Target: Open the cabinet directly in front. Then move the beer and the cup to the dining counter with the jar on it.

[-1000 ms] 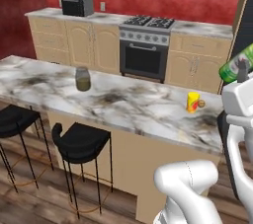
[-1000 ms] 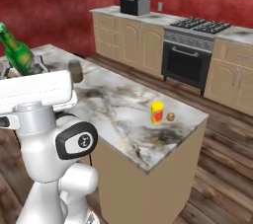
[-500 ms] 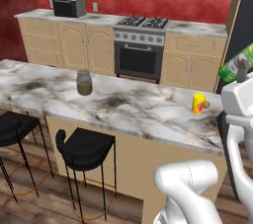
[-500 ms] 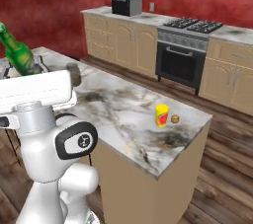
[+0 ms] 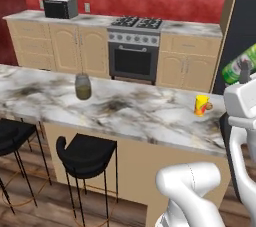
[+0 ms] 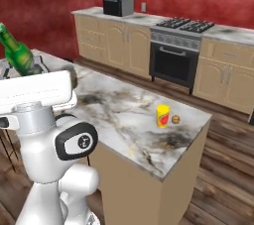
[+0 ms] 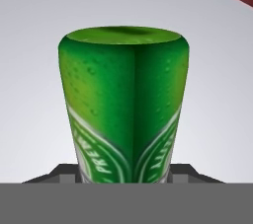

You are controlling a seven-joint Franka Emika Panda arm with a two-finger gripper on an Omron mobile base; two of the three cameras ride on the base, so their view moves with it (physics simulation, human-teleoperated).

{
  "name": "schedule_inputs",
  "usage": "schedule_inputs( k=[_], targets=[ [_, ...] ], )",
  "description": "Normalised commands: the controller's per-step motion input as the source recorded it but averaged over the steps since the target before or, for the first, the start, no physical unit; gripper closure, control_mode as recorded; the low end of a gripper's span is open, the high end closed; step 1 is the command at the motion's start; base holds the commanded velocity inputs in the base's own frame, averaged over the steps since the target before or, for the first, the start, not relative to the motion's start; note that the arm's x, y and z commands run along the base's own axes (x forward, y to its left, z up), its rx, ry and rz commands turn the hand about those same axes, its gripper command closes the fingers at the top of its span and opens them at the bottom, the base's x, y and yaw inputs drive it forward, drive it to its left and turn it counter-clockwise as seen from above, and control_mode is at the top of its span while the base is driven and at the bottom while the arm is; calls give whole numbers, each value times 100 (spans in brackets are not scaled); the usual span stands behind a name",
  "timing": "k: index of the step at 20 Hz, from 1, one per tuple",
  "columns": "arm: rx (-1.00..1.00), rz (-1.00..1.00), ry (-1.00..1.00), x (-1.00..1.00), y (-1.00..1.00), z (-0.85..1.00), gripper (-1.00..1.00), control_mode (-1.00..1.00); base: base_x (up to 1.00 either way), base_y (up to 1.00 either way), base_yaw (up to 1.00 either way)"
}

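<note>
My gripper is shut on the beer, a green bottle whose body rises between the two dark fingertips. The beer is held high at the right edge of the left base view, tilted, and the beer slants up behind my arm in the right base view. The yellow cup stands upright on the dining counter near its right end, seen too as the cup on the dining counter. The jar stands farther left on that top. The cabinet is out of view.
A small brown lump lies beside the cup. Black stools stand along the counter's near side. Behind it, low tan cabinets, a stove and a microwave line the red wall.
Both base views have shifted as the base moved; the dining counter now looks a little closer. The beer stays in my grip, the cup and jar stay put.
</note>
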Motion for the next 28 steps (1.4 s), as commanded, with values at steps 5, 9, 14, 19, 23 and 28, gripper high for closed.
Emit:
schedule_inputs(
  k=[5,9,14,19,23,28],
  targets=[
    [0,0,0,0,0,0,100,100,13,24,-14],
    [0,0,0,0,0,0,100,100,25,17,-12],
    [0,0,0,0,0,0,100,100,29,18,-11],
    [0,0,0,0,0,0,100,100,30,21,-11],
    [0,0,0,0,0,0,100,100,35,16,-11],
    [0,0,0,0,0,0,100,100,38,17,-10]
  ],
)
